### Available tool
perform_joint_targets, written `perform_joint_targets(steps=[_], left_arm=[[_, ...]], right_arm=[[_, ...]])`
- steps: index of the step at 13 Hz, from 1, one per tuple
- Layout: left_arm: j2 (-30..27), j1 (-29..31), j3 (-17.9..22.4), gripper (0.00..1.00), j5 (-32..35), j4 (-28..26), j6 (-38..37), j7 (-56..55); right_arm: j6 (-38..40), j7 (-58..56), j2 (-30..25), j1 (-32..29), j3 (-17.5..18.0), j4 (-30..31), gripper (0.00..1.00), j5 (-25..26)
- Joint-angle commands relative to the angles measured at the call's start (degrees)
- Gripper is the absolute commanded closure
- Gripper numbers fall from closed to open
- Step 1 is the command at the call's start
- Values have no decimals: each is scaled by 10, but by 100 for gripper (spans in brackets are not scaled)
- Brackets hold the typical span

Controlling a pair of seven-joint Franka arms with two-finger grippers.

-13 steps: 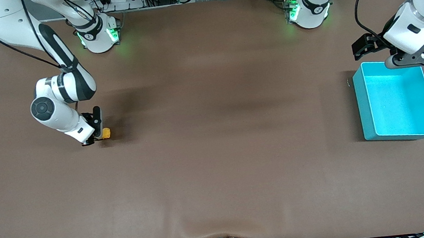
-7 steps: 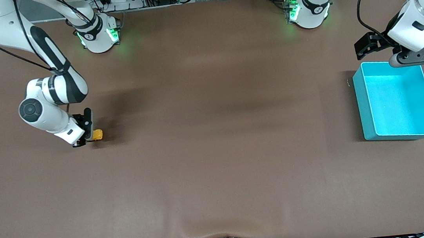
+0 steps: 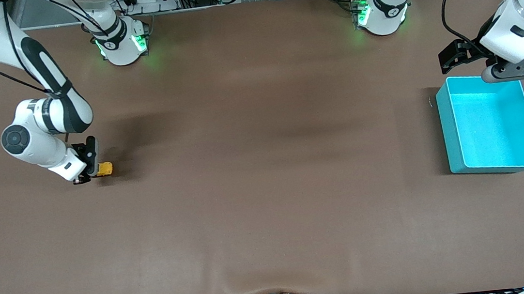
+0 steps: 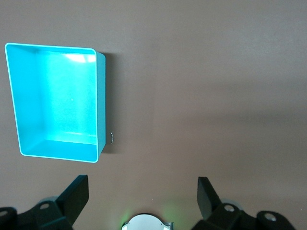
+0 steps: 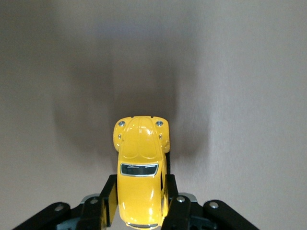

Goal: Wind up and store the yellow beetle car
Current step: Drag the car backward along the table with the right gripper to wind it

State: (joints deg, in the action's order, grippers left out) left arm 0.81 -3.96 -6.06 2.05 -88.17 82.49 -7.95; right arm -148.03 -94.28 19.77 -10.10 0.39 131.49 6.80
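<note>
Right gripper (image 3: 92,173) is clamping the tiny yellow beetle toy car (image 5: 140,172) between its jaws, low on the brown tabletop (image 3: 266,190), likely winding. Left gripper (image 4: 143,191) is waiting, jaws spread, beside the empty teal plastic bin (image 3: 489,122); storing not yet done.

The yellow beetle car (image 5: 140,178) runs off the right wrist view's edge at its rear, wheels hidden. A tiny speck beside the teal bin (image 3: 451,137) stays unidentifiable.
</note>
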Motion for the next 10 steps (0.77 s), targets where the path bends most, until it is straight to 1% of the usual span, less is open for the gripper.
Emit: perform_joint_targets(steps=[1,8,10], left_arm=[[-2,1,-1,0,5,8,-4,5],[-2,1,-1,0,5,7,-4,5],[-1,2,-1,0,5,7,-4,5]], right_arm=[[-18,-28,49,-35,5,-19,72,9],[-17,-48,57,-92,6,-25,70,9],[-14,-66,63,-108,6,-34,69,9]])
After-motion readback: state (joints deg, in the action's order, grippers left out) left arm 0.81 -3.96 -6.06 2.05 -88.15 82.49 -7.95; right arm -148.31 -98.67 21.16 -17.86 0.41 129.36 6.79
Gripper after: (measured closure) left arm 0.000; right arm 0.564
